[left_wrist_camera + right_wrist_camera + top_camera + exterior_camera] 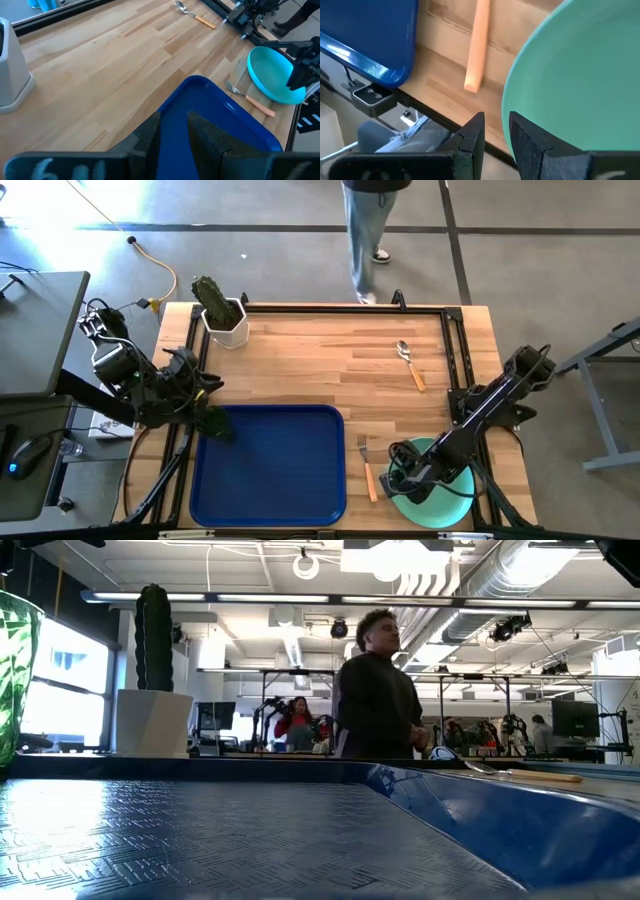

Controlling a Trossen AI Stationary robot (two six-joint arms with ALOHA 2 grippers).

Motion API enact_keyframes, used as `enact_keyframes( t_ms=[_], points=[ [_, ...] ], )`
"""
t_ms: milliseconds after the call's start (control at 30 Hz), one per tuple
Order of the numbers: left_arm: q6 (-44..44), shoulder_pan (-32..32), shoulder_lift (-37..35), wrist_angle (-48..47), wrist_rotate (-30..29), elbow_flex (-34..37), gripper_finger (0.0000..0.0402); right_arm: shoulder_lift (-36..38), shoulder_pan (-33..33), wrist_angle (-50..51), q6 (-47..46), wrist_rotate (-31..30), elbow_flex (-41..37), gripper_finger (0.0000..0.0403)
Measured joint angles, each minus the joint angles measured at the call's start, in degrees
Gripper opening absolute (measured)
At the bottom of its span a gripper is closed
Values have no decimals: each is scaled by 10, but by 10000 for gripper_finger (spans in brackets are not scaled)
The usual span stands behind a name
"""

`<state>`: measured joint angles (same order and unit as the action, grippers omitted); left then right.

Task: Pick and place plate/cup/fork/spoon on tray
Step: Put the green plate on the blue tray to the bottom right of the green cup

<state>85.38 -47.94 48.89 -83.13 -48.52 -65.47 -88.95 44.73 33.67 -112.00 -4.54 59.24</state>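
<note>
Plate (445, 505) rim under right claw (400, 480), cup (217, 425) over tray (270, 470)

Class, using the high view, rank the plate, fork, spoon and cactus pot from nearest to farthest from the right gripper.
1. plate, at the right gripper itself.
2. fork, just beside it, toward the tray.
3. spoon, farther up the table.
4. cactus pot, far corner.

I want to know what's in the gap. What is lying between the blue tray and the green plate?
The fork lies on the table between the tray and the plate, its orange handle toward the near edge. The high view shows it best.
</note>
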Motion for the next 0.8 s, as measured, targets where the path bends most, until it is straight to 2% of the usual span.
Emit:
enact_keyframes(
  t_ms=[400, 800],
  points=[
    [0, 0, 0, -2, 0, 0, 85, -15, -2, 32, -7, -8, 0, 137],
    [-1, 0, 0, -2, 0, 0, 85, -71, -31, -25, -1, 48, 0, 140]
  ],
)
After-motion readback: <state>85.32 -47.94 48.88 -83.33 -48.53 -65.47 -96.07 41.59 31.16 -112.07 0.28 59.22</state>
